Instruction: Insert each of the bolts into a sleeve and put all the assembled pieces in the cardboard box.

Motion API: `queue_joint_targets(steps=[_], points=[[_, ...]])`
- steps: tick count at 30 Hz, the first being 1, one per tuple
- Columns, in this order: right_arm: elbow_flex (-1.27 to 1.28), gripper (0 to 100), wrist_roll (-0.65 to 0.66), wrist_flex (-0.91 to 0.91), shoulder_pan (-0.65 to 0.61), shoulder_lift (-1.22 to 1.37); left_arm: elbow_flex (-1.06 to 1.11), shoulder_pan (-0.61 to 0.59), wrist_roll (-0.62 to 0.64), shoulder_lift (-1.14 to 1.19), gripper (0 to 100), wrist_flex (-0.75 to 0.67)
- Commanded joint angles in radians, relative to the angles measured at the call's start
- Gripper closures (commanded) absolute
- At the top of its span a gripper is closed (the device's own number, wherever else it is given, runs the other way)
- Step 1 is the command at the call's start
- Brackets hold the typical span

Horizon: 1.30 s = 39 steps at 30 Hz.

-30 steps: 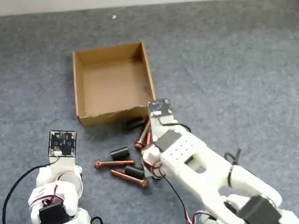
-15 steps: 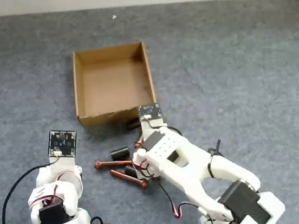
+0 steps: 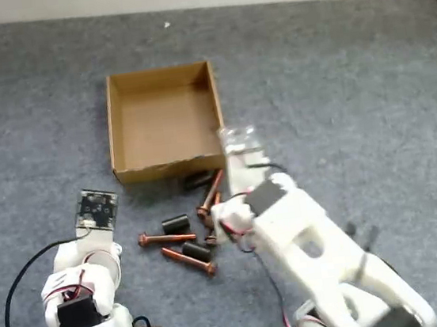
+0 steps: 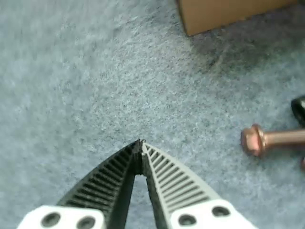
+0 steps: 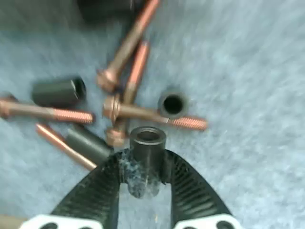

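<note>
Right claw [image 5: 143, 164] of mine grips a black sleeve [image 5: 147, 139] upright between its jaws, open end up, parted only as far as that sleeve is wide. Near it, bolts [image 5: 132, 37] and other sleeves [image 5: 58, 91] lie scattered on the grey carpet [image 3: 351, 75], just in front of the cardboard box [image 3: 169, 169]. My left claw [image 4: 141, 148] is pinched together on nothing above bare carpet, a bolt head [image 4: 254, 140] nearby.
</note>
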Motion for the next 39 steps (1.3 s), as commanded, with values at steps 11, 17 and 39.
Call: queue_joint_targets(steps=[11,17,39], points=[[0.189,99.4,0.009,-0.079,0.377,-0.274,-0.395,0.265,-0.144,0.008,94,0.181],[0.263,99.4,-0.017,-0.183,0.476,-0.272,-0.527,0.493,-0.152,0.194,94,0.250],[0.269,99.4,-0.161,-0.266,0.852,-0.272,-0.634,0.975,-0.244,1.171,83,-0.025]])
